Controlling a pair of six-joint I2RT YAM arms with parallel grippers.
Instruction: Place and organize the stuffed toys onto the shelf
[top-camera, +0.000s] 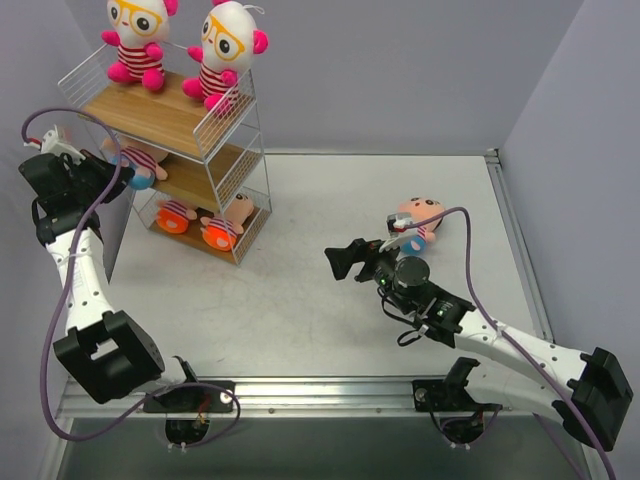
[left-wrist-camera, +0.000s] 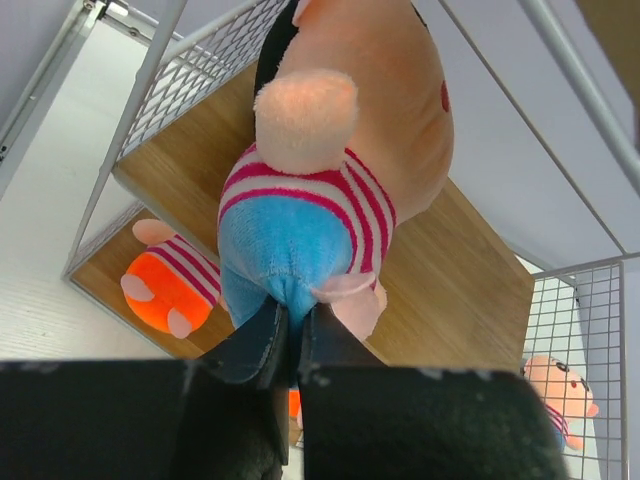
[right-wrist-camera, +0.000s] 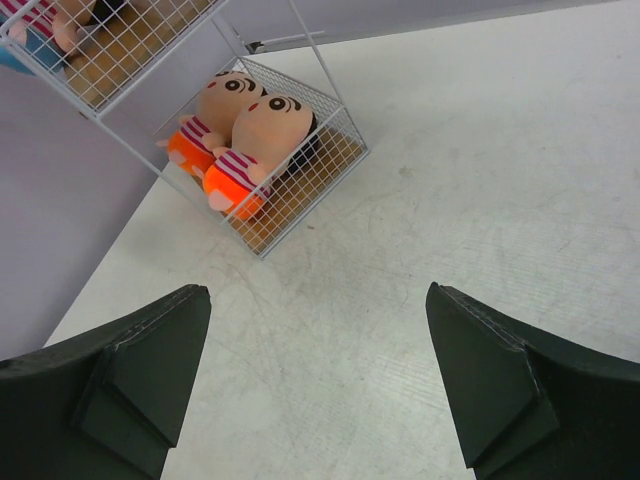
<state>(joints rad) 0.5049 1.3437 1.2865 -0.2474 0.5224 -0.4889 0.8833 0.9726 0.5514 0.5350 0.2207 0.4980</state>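
Now L gripper (left-wrist-camera: 292, 328) tight on blue-bottomed toy (left-wrist-camera: 300, 225), shelf (left-wrist-camera: 470, 270) tier 2

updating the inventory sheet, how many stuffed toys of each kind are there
white-headed toys with yellow glasses: 2
peach toys with orange bottoms: 2
peach toys with blue bottoms: 2
total: 6

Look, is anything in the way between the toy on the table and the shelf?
Nothing lies between the toy on the table and the shelf. The open right gripper hangs just beside that path. The left gripper is shut on a blue-bottomed toy at the middle tier.
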